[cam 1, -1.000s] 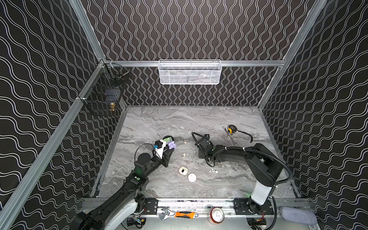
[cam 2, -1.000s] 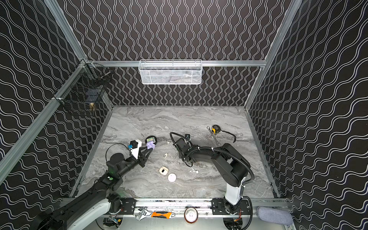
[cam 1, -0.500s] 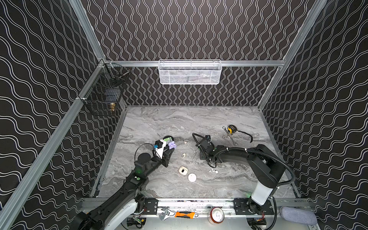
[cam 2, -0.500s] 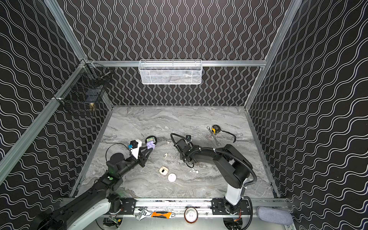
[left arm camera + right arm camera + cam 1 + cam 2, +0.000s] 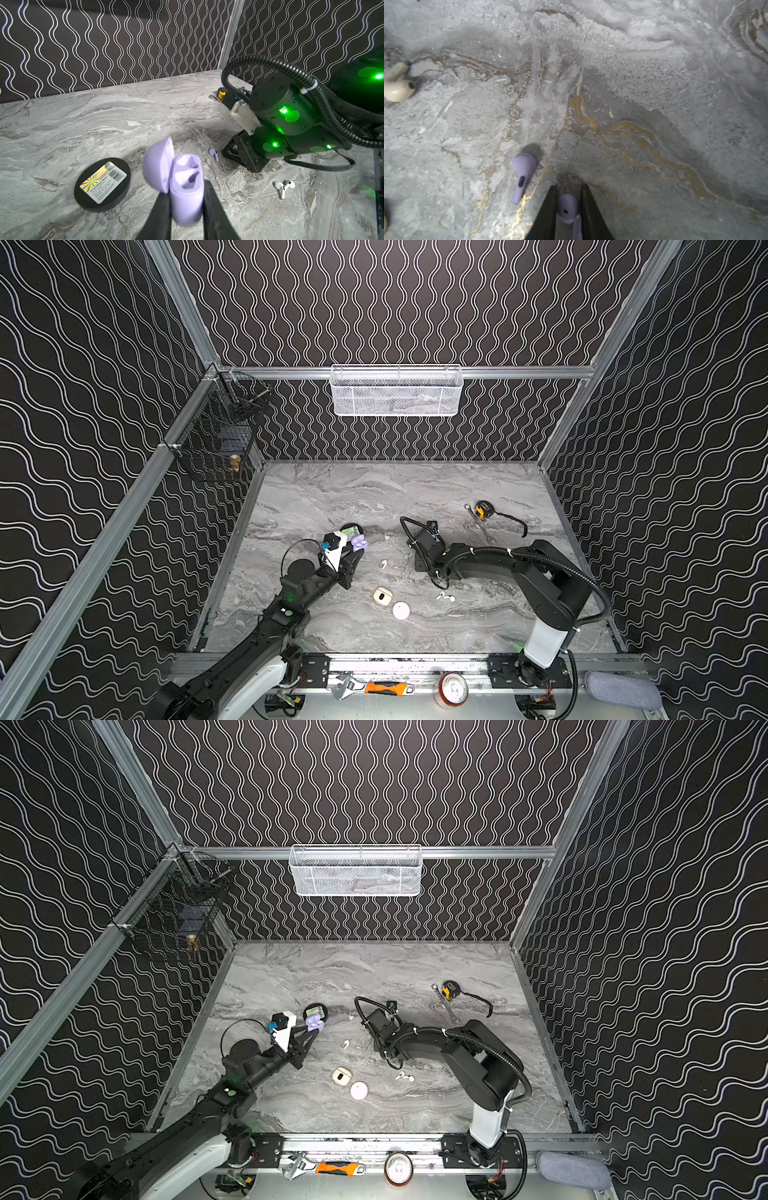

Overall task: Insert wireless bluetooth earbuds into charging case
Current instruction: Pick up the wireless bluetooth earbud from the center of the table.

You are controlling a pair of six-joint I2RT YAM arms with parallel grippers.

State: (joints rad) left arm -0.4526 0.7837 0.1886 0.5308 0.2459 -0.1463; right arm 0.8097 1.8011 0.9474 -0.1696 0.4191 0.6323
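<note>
My left hand (image 5: 186, 188) is closed on the lilac case (image 5: 187, 207), one finger on each side. The case is held above the surface (image 5: 62, 124) with its lid swung open.

My right hand (image 5: 569, 187) is down at the surface, fingers nearly together, with a lilac bud (image 5: 568, 207) pinched between them. Whether that bud is off the surface I cannot tell.

A second lilac bud (image 5: 522, 174) lies loose just beside that hand. A cream bud (image 5: 383, 563) lies between my two hands, and another cream bud (image 5: 387, 536) lies farther back. Two white buds (image 5: 444, 596) lie together on the near side of my right arm.

The cream case (image 5: 381, 596) and white case (image 5: 401, 610) sit just beside each other, toward the front. A black puck (image 5: 102, 185) lies flat near the lilac case.
</note>
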